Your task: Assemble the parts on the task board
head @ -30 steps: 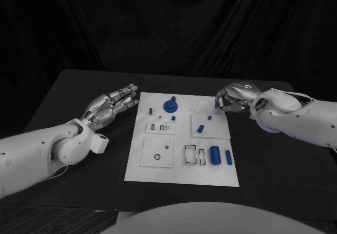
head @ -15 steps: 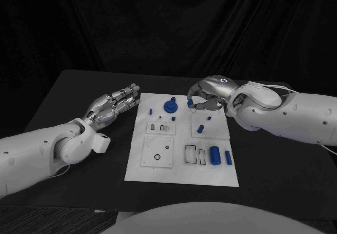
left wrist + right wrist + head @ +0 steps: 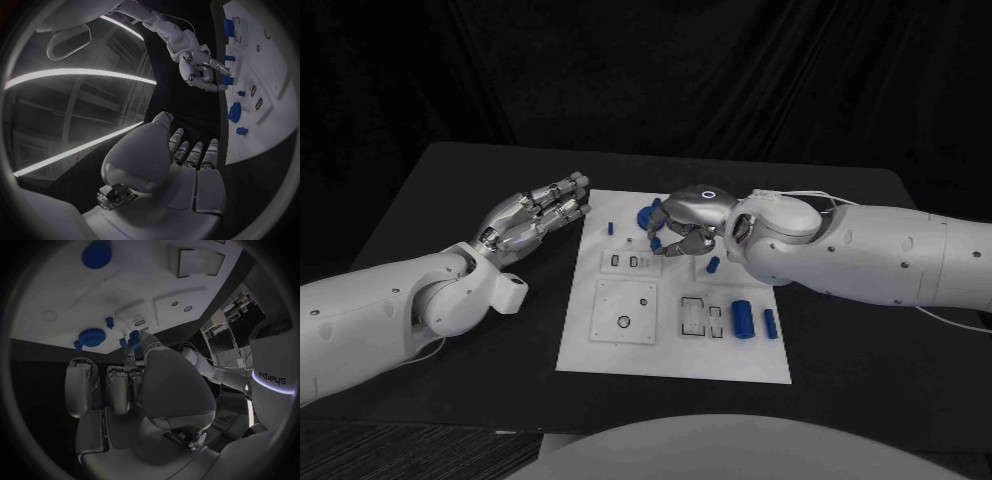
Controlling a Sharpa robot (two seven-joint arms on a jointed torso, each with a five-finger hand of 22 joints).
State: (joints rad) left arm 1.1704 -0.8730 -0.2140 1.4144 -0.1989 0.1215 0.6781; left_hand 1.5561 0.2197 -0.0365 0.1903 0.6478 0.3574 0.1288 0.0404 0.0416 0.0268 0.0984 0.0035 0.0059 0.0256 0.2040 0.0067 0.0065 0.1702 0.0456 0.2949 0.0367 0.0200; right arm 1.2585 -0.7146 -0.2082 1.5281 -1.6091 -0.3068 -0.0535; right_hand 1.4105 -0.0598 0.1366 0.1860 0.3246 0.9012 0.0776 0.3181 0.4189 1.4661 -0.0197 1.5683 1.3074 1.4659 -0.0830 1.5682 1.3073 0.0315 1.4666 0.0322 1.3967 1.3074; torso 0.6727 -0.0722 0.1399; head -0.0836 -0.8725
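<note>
The white task board (image 3: 672,345) lies in the middle of the black table. My right hand (image 3: 687,225) hovers over the board's far half and pinches a small blue part (image 3: 132,339) between thumb and fingertip. Beside that hand sits a round blue knob part (image 3: 648,215), half hidden by the fingers. My left hand (image 3: 531,220) stays off the board's left edge, turned sideways, fingers straight and close together and holding nothing. The left wrist view shows the right hand (image 3: 200,70) over the board (image 3: 275,110).
A small blue peg (image 3: 607,228) stands near the far left corner. Another short blue piece (image 3: 713,265) lies mid-board. Two blue cylinders (image 3: 741,320) (image 3: 769,322) lie side by side near the right edge, beside rectangular slots (image 3: 692,315) and a square plate (image 3: 625,310).
My right hand has carried the small blue part leftward from the board's far right corner to above the middle of its far half. The left hand has stayed still.
</note>
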